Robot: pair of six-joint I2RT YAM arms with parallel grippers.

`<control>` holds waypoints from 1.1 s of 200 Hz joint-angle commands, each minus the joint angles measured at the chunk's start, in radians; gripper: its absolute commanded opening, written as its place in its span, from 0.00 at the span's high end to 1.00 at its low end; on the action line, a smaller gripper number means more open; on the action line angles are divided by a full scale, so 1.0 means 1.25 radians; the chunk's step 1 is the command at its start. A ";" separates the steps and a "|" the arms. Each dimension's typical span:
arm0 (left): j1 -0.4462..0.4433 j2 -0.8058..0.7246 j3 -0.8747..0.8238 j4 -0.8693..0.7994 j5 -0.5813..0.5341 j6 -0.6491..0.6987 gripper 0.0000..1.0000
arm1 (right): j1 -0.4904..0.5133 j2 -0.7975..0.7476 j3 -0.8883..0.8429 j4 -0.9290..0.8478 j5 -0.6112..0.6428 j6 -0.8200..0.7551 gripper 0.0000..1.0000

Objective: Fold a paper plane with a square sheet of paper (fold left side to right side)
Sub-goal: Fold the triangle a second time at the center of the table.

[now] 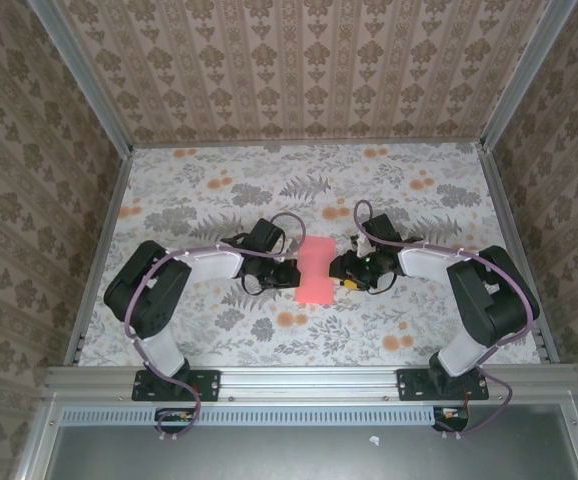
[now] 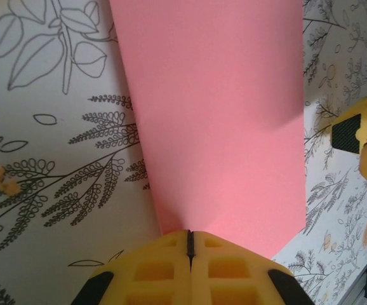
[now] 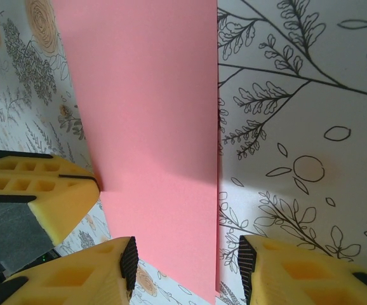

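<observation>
Top external view: the left arm (image 1: 184, 268) reaches in from 7 o'clock across the flower-print tabletop (image 1: 219, 190). Its tool (image 1: 291, 272) sits at 9 o'clock of the salmon-pink sheet of paper (image 1: 316, 270). The sheet lies near the middle of the tabletop and looks like a narrow rectangle, its long sides running from 12 to 6 o'clock. At 3 o'clock of the sheet is the right tool (image 1: 344, 272), with the right arm (image 1: 439, 262) coming in from 5 o'clock.

In the left wrist view the left tool (image 2: 190, 244) is fully closed, its two yellow fingers pressed together along a thin dark seam. Their tips meet the near edge of the sheet (image 2: 215, 114). Whether that edge is pinched between them or only touched cannot be told. One yellow finger (image 2: 364, 136) of the right tool shows at 3 o'clock, just beside the sheet's far side.

In the right wrist view the right tool (image 3: 186, 264) stands about half open and grips nothing. Its fingers (image 3: 88, 279) are parted on either side of the sheet's long edge (image 3: 158, 127). The tip of the left tool touches the sheet at 9 o'clock.
</observation>
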 commanded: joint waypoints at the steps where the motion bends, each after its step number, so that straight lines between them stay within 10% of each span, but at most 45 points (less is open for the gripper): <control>1: -0.004 0.020 -0.009 -0.013 -0.013 0.000 0.97 | 0.005 0.007 0.015 -0.024 -0.001 -0.012 0.51; 220: -0.009 0.014 -0.026 0.008 -0.021 -0.002 1.00 | 0.072 0.019 -0.011 -0.032 0.000 0.056 0.57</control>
